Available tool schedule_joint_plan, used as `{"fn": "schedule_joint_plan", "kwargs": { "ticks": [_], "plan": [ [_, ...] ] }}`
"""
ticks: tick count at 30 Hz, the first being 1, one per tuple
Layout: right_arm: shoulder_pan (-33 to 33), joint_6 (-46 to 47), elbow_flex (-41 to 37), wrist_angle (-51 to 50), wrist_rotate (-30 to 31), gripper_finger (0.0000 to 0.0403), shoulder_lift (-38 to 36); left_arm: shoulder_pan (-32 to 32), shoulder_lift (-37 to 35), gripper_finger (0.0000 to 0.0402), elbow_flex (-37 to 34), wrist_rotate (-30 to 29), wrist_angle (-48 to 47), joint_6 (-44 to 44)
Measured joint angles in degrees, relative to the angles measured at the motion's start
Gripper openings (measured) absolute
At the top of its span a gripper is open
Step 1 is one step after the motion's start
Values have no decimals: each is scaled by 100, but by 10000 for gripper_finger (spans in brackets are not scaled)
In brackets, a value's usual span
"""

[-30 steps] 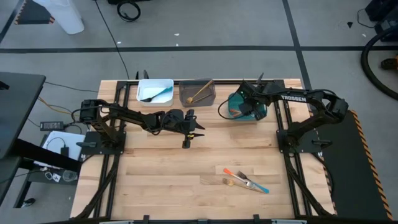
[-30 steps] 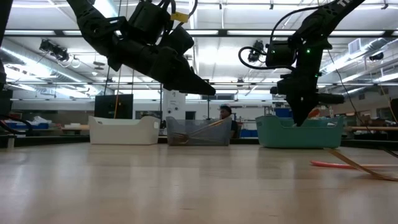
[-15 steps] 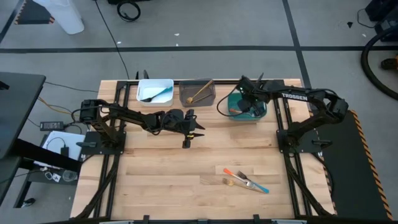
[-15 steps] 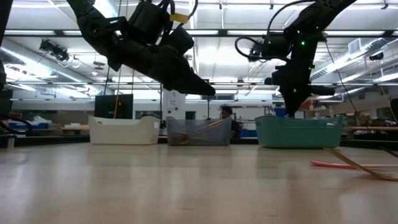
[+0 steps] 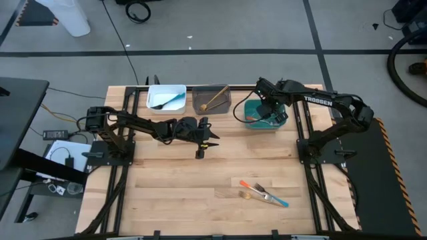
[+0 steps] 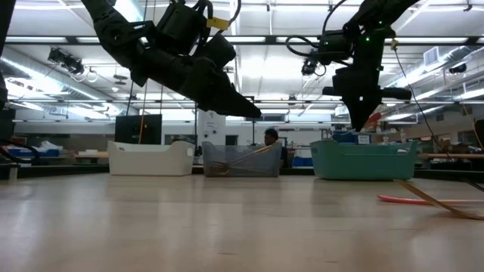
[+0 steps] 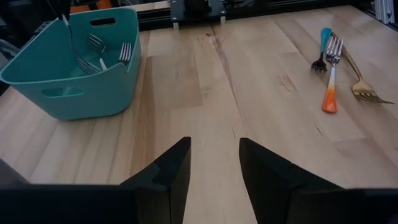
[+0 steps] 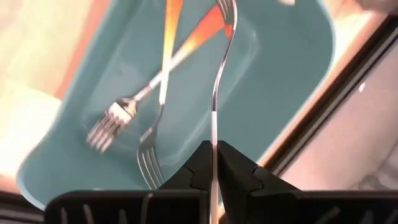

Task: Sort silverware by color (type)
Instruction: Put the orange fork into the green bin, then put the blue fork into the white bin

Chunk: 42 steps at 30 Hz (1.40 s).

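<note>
R gripper [image 8: 214, 163] above teal bin [image 5: 277, 123], pinching a fork [image 8: 219, 74].
Fork hangs long axis down twd bin; I'd drop here. L gripper [image 7: 213, 163] spread, nearer 3 forks [image 5: 263, 194] on table.

The surface [image 7: 261, 93] is pale planked wood with visible grain and a soft sheen. The teal bin [image 7: 81, 81] looks like smooth matt plastic; the white bin [image 5: 167, 97] is plastic too. The forks [image 7: 333, 68] have shiny metal tines and glossy coloured handles. The left end effector [image 7: 213, 180] has matt black fingers [image 7: 171, 174].
</note>
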Motion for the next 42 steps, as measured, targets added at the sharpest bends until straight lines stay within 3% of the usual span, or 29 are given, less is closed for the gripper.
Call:
{"fn": "schedule_joint_plan", "kwargs": {
  "ticks": [8,20,28,42],
  "plan": [
    [0,50,5,11,-450,28,9,0,0,144,0,0,3,9],
    [25,-240,-786,855,-291,28,15,0,0,144,0,0,7,9],
    [-28,33,-911,1049,-412,33,15,-2,0,144,0,0,9,9],
    [-121,114,-1154,1286,-135,97,15,-2,0,144,0,0,11,4]
  ]
}}
